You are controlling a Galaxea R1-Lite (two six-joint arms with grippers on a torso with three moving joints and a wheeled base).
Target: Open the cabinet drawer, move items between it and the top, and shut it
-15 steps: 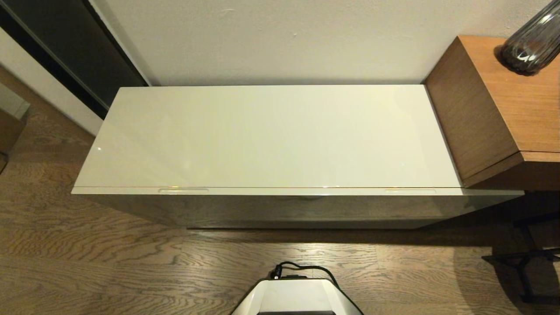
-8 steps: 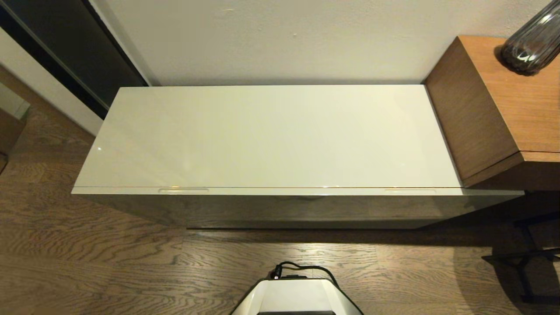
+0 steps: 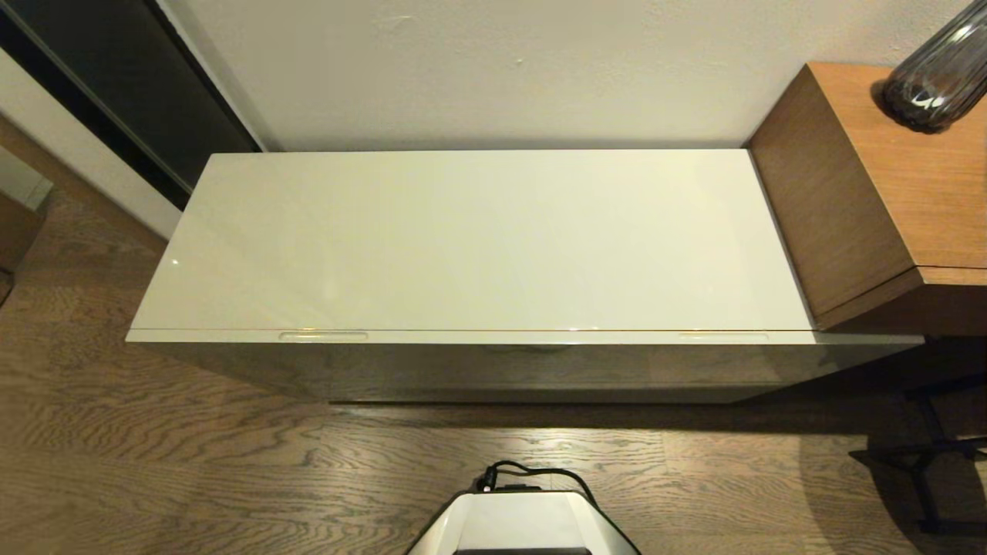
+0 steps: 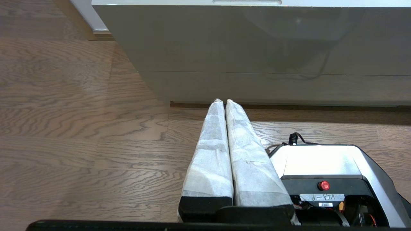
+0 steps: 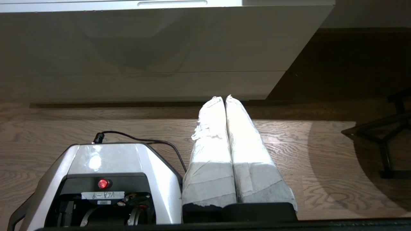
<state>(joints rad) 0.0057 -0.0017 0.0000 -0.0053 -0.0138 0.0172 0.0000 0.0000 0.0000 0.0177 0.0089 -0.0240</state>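
Observation:
The glossy cream-white top [image 3: 470, 239] lies bare beside the brown cube, with no slippers or grain bag in any view. The cabinet drawer [image 3: 509, 337] is closed beneath it, its two recessed slots [image 3: 323, 335] showing along the rim; its front also fills the left wrist view [image 4: 250, 38] and the right wrist view [image 5: 144, 41]. My left gripper [image 4: 223, 102] hangs low over the floor in front of the cabinet base, shut and empty. My right gripper [image 5: 224, 98] hangs the same way farther right, shut and empty. Neither arm shows in the head view.
A brown wood-grain cube [image 3: 887, 177] with a dark ribbed vase [image 3: 937, 73] stands on the cabinet's right end. My own base [image 3: 524, 524] sits on the wood floor in front. A dark stand's legs [image 3: 925, 462] are at the right.

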